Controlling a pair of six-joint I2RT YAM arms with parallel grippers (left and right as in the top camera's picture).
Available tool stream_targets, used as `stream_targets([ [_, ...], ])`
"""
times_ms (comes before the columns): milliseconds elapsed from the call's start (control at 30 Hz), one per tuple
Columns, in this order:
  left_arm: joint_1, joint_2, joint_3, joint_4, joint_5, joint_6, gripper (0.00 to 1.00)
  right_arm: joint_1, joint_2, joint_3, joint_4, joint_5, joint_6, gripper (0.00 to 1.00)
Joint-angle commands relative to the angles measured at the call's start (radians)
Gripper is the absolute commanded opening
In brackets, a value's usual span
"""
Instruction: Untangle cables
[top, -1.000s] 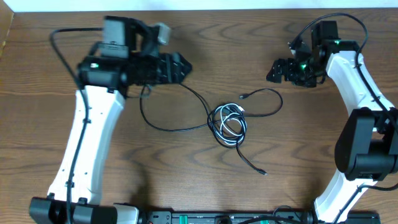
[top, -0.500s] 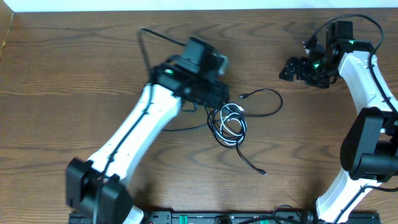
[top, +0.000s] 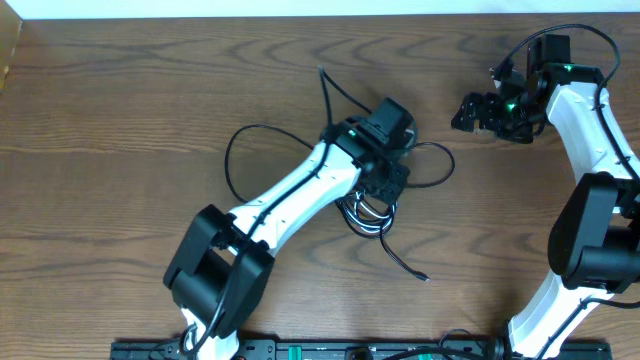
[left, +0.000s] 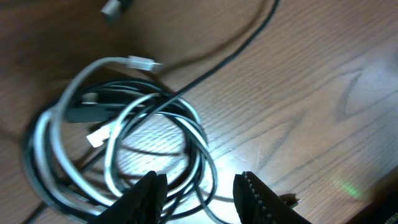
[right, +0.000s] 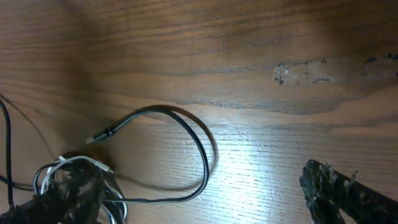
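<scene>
I've got the left gripper (left: 200, 186) half-spread over the coiled cables (left: 200, 140) (mid-frame), right gripper (top: 468, 112) spread wide; next, pinch one strand.

Whole surface here is a dark brown wood-grain desk (top: 120, 120), with wavy grain running left to right. Along the far edge there's a thin white strip (top: 300, 7), and I honestly can't tell if that's wall or floor. A pale tan wooden piece (top: 8, 40) pokes in at the top left corner. The finish is a bit glossy, with a soft bright patch of glare (left: 249, 155) on it. There's also a small cluster of pale scuff marks (right: 298, 71).
</scene>
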Motion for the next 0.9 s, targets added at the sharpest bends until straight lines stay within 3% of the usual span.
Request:
stream_targets([
  [0, -0.015, 0.038, -0.005, 0.002, -0.014, -0.016, 0.40, -0.002, -0.026, 0.018, -0.001, 0.002, -0.004, 0.98],
  [867, -0.035, 0.130, -0.028, 0.058, -0.014, -0.062, 0.32, -0.002, -0.026, 0.018, 0.000, 0.002, -0.004, 0.99],
])
